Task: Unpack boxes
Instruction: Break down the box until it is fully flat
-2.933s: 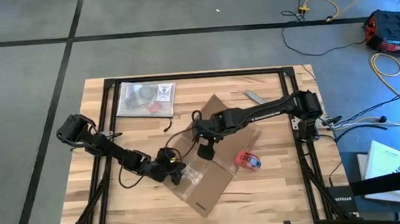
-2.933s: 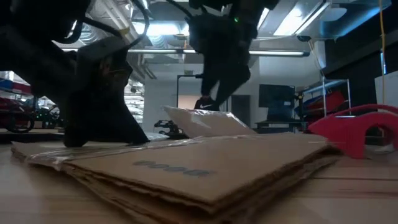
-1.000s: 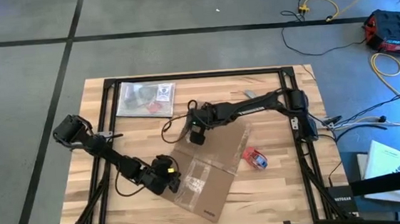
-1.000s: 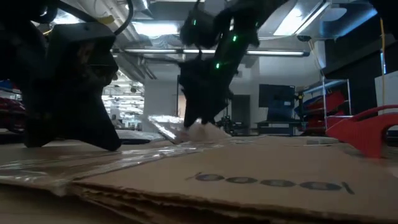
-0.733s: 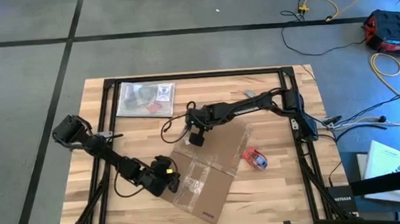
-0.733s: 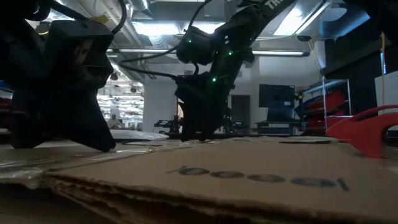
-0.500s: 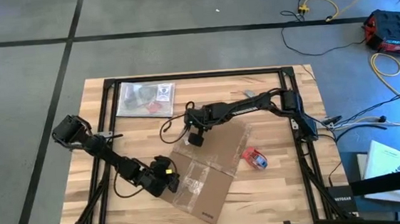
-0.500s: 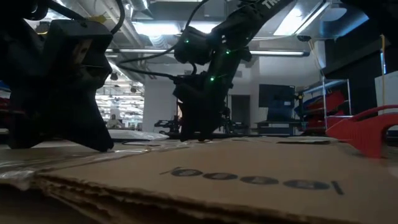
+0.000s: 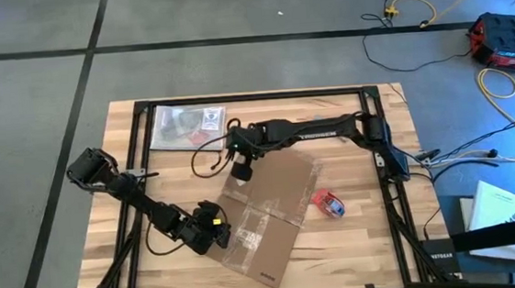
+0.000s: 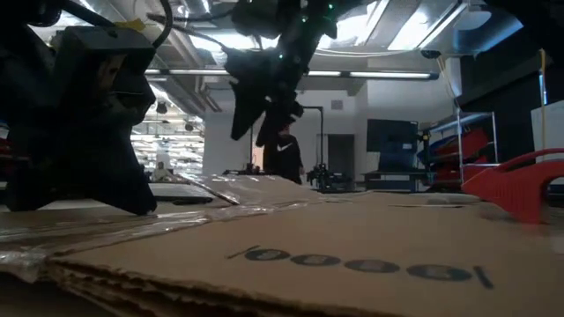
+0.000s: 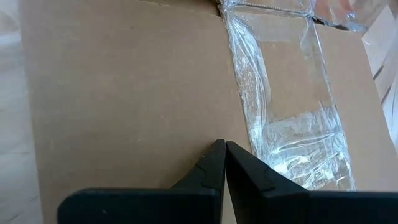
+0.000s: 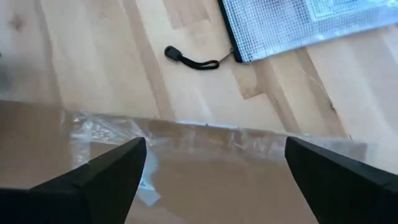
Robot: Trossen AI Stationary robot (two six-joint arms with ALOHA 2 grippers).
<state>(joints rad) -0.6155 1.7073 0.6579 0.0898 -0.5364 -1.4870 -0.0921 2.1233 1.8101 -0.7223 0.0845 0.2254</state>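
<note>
Brown flattened cardboard box (image 9: 269,213) with shiny tape lies mid-desk, toward the near edge. My left end effector (image 11: 220,163) presses it, clenched empty; my right end effector (image 9: 241,173) hovers released above its far flap. Unpacking looks barely begun.

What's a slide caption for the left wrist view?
Left gripper shut, fingertips against the flattened cardboard box beside its clear tape strip.
</note>
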